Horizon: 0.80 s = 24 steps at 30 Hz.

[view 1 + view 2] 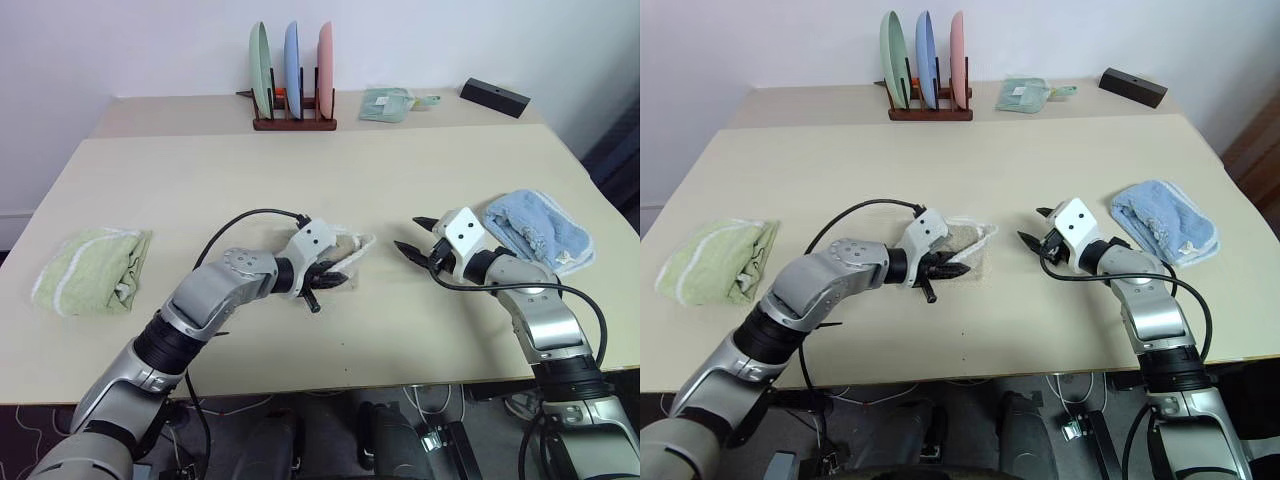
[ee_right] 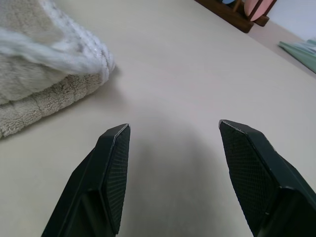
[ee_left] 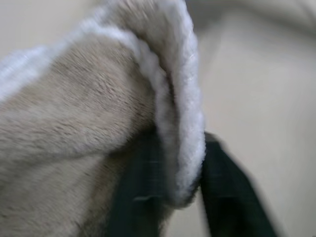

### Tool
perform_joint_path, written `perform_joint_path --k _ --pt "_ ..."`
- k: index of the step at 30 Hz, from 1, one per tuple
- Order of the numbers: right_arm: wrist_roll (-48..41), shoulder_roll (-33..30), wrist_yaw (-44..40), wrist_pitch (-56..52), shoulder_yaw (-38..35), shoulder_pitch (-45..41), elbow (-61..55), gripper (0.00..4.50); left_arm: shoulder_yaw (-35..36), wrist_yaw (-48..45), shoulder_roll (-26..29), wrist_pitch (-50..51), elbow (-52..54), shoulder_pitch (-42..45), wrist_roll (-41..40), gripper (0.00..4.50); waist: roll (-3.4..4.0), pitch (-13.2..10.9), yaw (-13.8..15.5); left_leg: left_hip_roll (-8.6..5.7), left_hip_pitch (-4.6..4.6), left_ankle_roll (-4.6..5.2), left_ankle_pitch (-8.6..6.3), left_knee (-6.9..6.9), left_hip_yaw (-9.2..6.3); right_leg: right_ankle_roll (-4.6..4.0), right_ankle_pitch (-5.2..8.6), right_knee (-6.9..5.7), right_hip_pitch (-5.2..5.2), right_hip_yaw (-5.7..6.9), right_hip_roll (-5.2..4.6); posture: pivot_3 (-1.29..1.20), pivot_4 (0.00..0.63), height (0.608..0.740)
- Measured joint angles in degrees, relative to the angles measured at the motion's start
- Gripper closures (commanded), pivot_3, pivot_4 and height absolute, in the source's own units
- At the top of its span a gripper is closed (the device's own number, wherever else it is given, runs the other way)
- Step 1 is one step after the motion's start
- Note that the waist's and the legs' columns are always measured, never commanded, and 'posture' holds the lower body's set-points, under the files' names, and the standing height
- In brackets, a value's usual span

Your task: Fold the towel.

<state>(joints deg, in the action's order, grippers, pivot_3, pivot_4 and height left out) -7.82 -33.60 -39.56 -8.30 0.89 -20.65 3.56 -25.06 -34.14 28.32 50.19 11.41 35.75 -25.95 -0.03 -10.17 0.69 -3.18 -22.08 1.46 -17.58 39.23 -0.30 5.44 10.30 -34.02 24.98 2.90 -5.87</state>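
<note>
- Towel (image 1: 345,252) sits mid-table, bunched, white edge lying between left gripper (image 1: 330,275) fingers; can't tell if they still pinch.
- Right gripper (image 1: 412,236) at towel's 3 o'clock, fingers wide, empty.
- Step: likely laying the fold over. Next: free the left, flatten the stack.

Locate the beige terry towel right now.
The beige terry towel lies mid-table in the head views, its whitish edge between the left gripper's fingers, with the open right gripper to its right.
</note>
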Motion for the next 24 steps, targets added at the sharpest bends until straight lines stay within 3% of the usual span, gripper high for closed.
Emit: perform_joint_path --k 3,8,11,15,18,24 --pt "0.4 0.2 0.0 0.7 0.3 -0.5 0.6 1.57 2.6 -1.1 -0.5 0.7 2.3 -2.1 -1.2 0.5 -0.01 0.0 -0.1 0.01 -0.01 0.0 0.0 0.0 -0.01 0.0 0.0 -0.01 0.02 -0.01 0.0 0.0 0.15 0.74" --pt "0.8 0.4 -0.2 1.4 0.7 -2.1 2.8 1.57 15.9 -1.5 -3.3 3.3 9.2 -4.2 -11.0 0.5 -0.01 0.0 -0.1 0.02 -0.07 -0.04 0.02 0.01 -0.01 0.0 0.0 -0.05 0.11 -0.01 -0.01 0.0 0.15 0.74" --pt "0.8 0.3 -0.6 1.6 0.7 -3.1 3.4 2.48 23.9 0.4 -3.4 4.5 11.3 -5.0 -14.8 0.45 0.0 0.0 0.0 0.01 -0.07 -0.05 0.03 0.01 -0.01 0.0 0.0 -0.05 0.11 -0.01 -0.01 0.0 0.15 0.74" --pt "-0.7 0.7 -2.3 -0.3 0.6 -4.8 3.2 4.47 29.5 2.4 -0.9 3.9 12.3 -8.1 -15.7 1.78 0.0 0.0 -0.1 0.01 -0.07 -0.06 0.03 0.02 -0.01 0.0 0.0 -0.06 0.11 -0.01 0.0 0.0 0.15 0.74" --pt "-6.2 2.8 -3.0 -6.7 -0.9 -6.9 -0.8 4.5 30.4 4.2 2.9 0.0 9.6 -11.2 -10.0 3.32 0.0 0.0 -0.2 0.03 -0.05 -0.09 0.05 -0.02 -0.02 -0.01 0.0 -0.09 0.13 -0.01 0.03 0.0 0.15 0.74" --pt "-13.8 10.9 -1.1 -20.8 2.8 -9.6 -9.5 4.5 25.7 1.6 0.3 -5.0 6.2 -14.9 -6.9 3.32 -0.01 0.0 0.3 -0.04 -0.15 -0.05 0.02 0.05 -0.08 -0.02 -0.01 -0.07 0.14 0.0 -0.05 0.0 0.15 0.74"
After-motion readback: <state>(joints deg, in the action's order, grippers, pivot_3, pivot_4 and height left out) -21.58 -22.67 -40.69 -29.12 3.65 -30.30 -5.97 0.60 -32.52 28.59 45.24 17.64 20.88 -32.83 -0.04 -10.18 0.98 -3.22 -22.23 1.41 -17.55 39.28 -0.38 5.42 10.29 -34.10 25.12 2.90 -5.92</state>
